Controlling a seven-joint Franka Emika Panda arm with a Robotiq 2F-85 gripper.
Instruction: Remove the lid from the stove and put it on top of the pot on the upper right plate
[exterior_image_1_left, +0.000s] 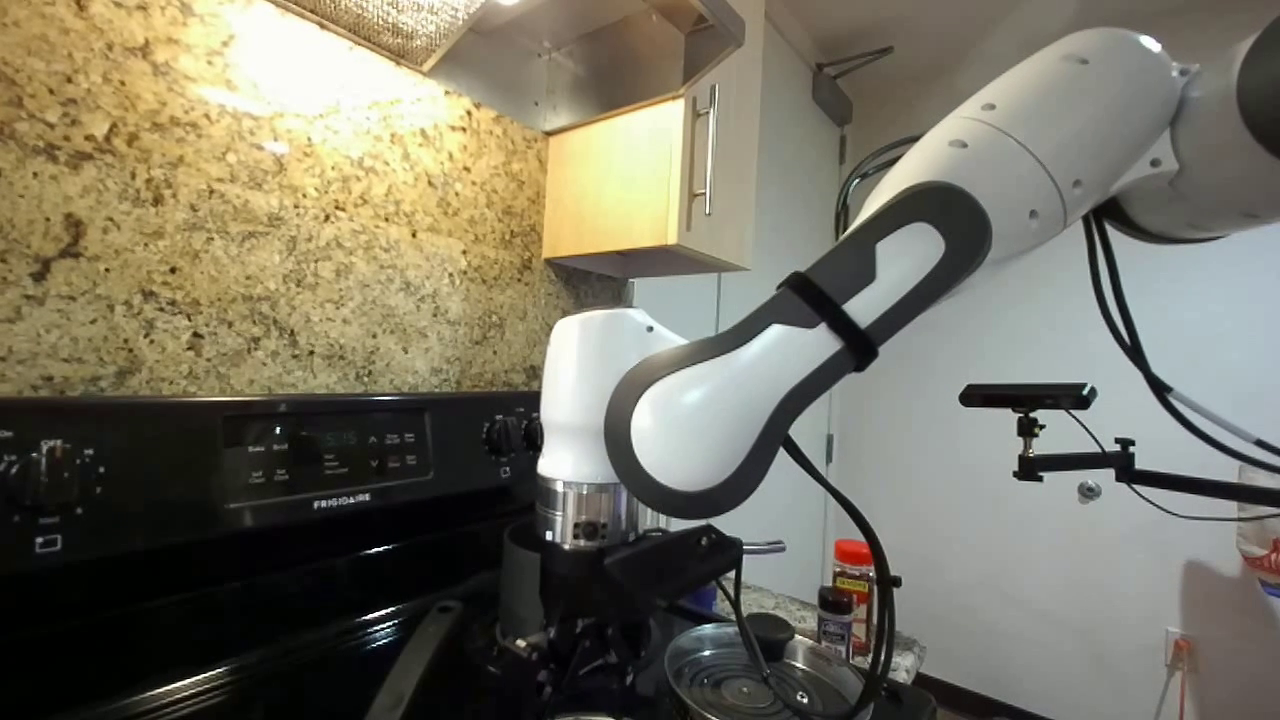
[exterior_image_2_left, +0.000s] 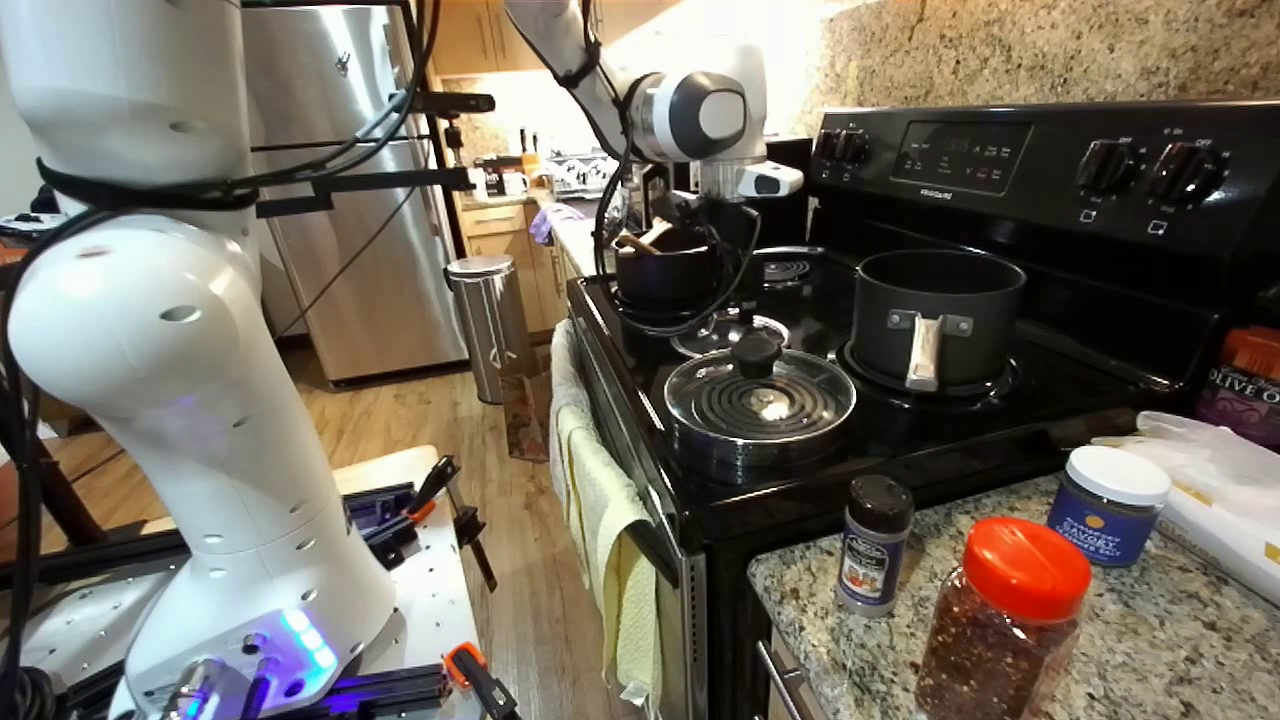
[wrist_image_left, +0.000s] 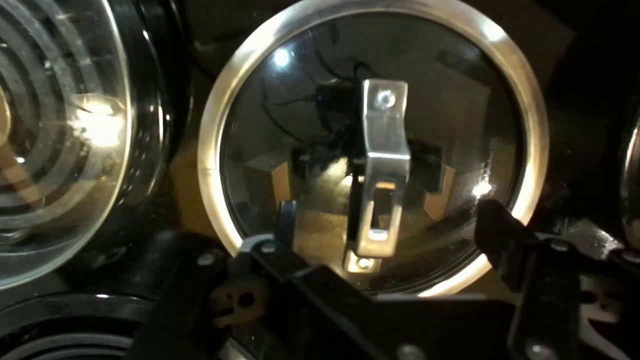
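- In an exterior view: black stove (exterior_image_1_left: 250, 590); mesh hood filter (exterior_image_1_left: 390, 25) overhead, only here.
- In an exterior view: dark grey pot (exterior_image_2_left: 945, 320) on stove, right of black-knobbed glass cover (exterior_image_2_left: 740, 400); lid (exterior_image_2_left: 712, 340) on stove, just beyond cover; towels (exterior_image_2_left: 605, 500), only here.
- In wrist view: lid's metal handle (wrist_image_left: 387, 162), plain only here; gripper (wrist_image_left: 385, 215), jaws spread wide about it, gap either side, nothing gripped; contact with glass cannot be told.

Claw (wrist_image_left: 387, 215) black; directly beneath it, lid (wrist_image_left: 450, 125) of clear glass, silver-rimmed and silver-handled. Near claw: stove (exterior_image_2_left: 1080, 425) glossy black; pot (exterior_image_2_left: 980, 350) dark grey, silver-handled; second lid (exterior_image_2_left: 715, 385) black-knobbed, clear over grey concentric rings. Farther from claw: splashback (exterior_image_1_left: 250, 250) speckled tan, brown and black; counter (exterior_image_2_left: 1140, 640) speckled grey, tan and black; towel (exterior_image_2_left: 600, 505) pale yellow; jar (exterior_image_2_left: 1000, 630) red-capped over dark red flakes.
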